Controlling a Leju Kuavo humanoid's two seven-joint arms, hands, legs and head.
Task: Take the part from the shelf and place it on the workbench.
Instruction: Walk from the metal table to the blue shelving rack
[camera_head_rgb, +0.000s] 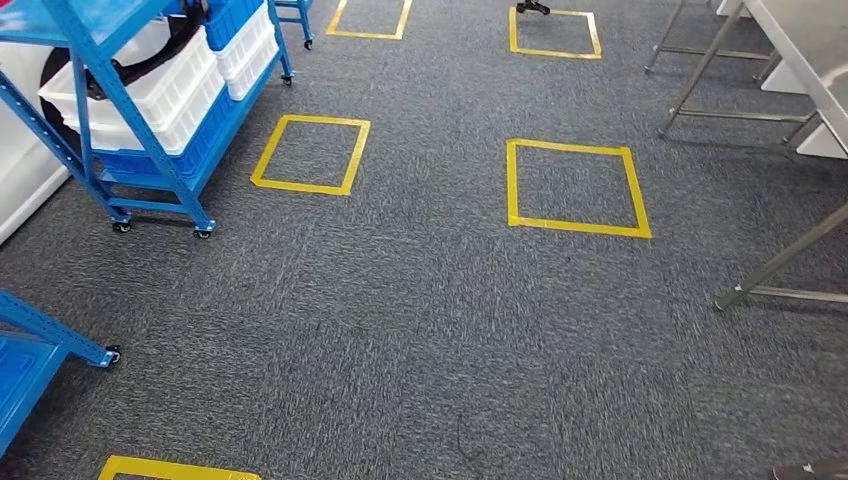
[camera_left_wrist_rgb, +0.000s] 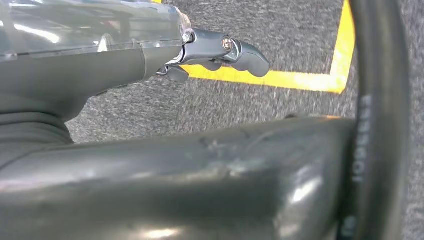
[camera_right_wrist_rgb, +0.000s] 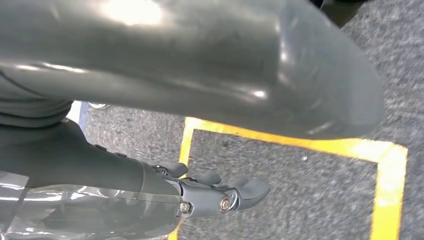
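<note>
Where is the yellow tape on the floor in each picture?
Head view: the yellow tape forms several squares on the grey carpet; the marked one lies right of the middle.
Left wrist view: one corner of a taped square lies on the carpet.
Right wrist view: a corner and two sides of a square.
Shared landmark: the grey carpet. Which square each wrist view shows cannot be told.
</note>
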